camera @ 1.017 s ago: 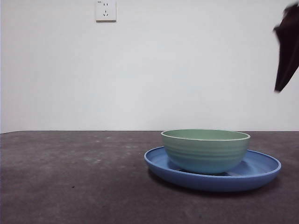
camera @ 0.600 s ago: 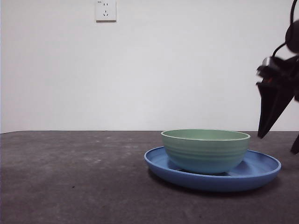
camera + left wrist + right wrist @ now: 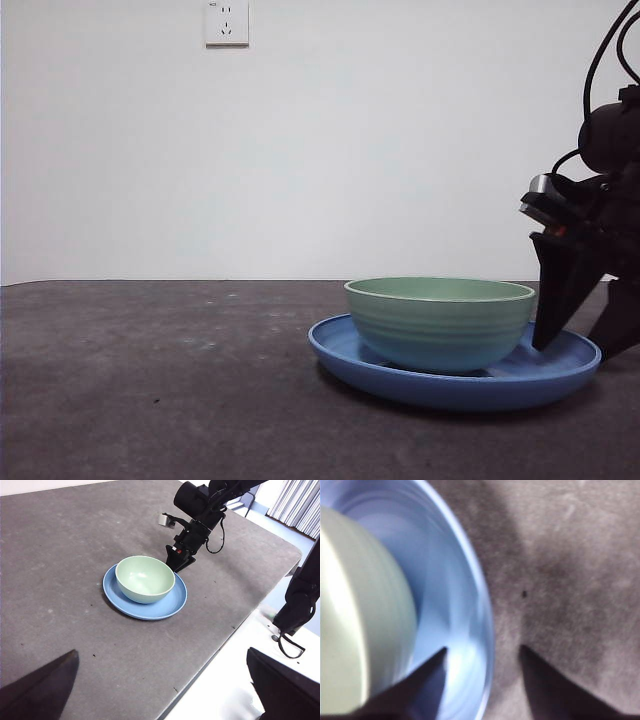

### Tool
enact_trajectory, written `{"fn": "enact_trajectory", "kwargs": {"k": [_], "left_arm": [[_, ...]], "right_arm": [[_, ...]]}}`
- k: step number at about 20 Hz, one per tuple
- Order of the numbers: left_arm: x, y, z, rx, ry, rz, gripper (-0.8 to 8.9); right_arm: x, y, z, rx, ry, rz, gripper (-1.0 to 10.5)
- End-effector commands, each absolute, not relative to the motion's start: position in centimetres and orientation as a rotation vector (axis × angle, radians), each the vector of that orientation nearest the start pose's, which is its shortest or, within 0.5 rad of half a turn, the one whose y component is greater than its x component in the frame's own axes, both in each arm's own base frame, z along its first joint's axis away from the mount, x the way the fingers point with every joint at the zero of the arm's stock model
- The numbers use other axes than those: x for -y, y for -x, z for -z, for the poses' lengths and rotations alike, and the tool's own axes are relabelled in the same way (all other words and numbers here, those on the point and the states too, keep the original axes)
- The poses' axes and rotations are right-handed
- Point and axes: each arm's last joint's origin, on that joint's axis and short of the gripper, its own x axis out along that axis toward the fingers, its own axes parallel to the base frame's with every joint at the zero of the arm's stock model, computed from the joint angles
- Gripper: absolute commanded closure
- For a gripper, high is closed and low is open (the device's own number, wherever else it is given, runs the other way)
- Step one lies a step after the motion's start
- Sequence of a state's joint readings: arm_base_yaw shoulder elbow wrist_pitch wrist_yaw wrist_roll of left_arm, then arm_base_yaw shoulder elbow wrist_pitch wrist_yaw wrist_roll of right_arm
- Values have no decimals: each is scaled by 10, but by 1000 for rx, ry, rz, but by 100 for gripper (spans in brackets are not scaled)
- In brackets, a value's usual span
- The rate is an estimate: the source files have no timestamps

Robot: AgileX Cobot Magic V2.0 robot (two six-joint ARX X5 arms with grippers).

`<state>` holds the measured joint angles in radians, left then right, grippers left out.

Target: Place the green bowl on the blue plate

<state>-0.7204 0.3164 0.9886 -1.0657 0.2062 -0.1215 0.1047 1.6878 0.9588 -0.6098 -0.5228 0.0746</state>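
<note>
The green bowl (image 3: 440,322) stands upright in the blue plate (image 3: 455,385) on the table, right of centre. My right gripper (image 3: 578,345) is open and low at the plate's right edge. In the right wrist view the gripper (image 3: 482,651) straddles the plate's rim (image 3: 485,605), one jaw over the plate next to the bowl (image 3: 360,630), the other over the table. It holds nothing. The left wrist view shows the bowl (image 3: 145,577), the plate (image 3: 150,611) and the right gripper (image 3: 179,565) from afar. My left gripper (image 3: 160,685) is open, high and off to the left.
The dark grey table (image 3: 150,380) stretches left of the plate. A wall socket (image 3: 226,22) sits high on the white wall. In the left wrist view the table's edge (image 3: 225,635) runs close to the plate, with a black arm base (image 3: 295,610) beyond it.
My right gripper has come down from the top right corner to the plate's right rim. The bowl and the plate have not moved.
</note>
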Motion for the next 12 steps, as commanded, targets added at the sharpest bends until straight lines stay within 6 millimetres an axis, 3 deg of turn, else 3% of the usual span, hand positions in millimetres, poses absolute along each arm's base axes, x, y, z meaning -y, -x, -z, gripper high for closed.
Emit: {"fn": "enact_trajectory", "kwargs": {"k": [1,8,12], "left_arm": [[12,-5,-352,-428,4,894,194],[12,-5,-352,-428,4,894,194],[12,-5,-352,-427,4,894,194]], "right_arm": [[-47,-296,-149,-1366,-331,-492,916],[-47,-297,-154,-1354,-336,-491,936],[-47,-294,-170,-1308,-339,-499,936]]}}
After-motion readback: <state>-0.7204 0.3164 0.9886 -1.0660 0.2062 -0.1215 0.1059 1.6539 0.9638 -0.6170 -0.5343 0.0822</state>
